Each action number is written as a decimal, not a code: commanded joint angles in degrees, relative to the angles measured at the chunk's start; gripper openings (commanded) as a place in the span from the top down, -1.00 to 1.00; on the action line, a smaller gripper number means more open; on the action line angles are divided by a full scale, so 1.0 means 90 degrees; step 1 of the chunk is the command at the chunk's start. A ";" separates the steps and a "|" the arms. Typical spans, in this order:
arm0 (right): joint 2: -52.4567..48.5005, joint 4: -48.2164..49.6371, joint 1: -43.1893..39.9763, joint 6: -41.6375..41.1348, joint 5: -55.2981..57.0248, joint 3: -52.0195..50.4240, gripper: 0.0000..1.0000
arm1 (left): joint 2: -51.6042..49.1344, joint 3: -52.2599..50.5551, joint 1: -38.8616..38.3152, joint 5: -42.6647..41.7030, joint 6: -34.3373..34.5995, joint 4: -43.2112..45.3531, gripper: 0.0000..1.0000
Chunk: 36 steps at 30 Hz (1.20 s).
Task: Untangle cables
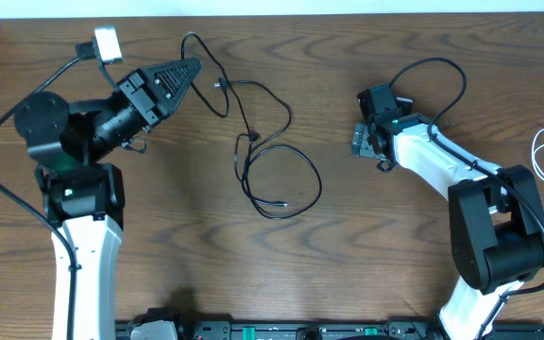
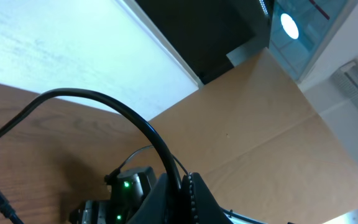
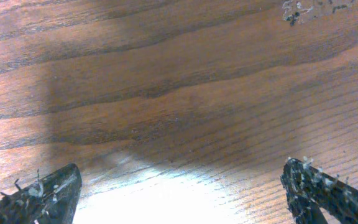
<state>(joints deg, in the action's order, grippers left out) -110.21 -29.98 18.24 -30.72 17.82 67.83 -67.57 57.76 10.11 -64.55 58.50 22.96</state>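
Black cable (image 1: pixel 253 139) trails from the closed tip of my left gripper (image 1: pixel 192 66), likely pinched to drag it clear though I can't confirm, white cable (image 1: pixel 536 154) well apart from that gripper, right gripper (image 1: pixel 360 142) open, idle.

The table (image 1: pixel 159 217) is dark brown wood with a long streaky grain, running left to right. The black cable (image 1: pixel 251 140) sprawls across its middle in loose open loops, one small plug end lying inside the nearest loop. The white cable (image 1: pixel 536 151) lies coiled at the right edge, well apart from the black one and partly cut off by the frame.
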 commanded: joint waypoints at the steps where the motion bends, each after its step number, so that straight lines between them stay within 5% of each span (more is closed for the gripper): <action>1: -0.0046 -0.0002 0.0024 0.0066 0.0121 0.0078 -0.99 | 0.0255 0.0073 0.0012 -0.0015 -0.0160 0.0029 0.85; 24: -0.0046 -0.0002 0.0032 0.0066 0.0121 0.0078 -0.98 | 0.2499 0.0073 0.0012 0.2220 -0.0306 0.0039 0.85; 36: -0.0046 -0.0002 0.0032 0.0066 0.0121 0.0078 -0.98 | 0.2946 0.0073 0.0012 0.2463 -0.0338 -0.0124 0.85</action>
<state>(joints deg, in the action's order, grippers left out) -110.21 -30.00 18.24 -30.72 17.82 67.83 -41.28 57.78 10.11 -43.31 56.71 22.61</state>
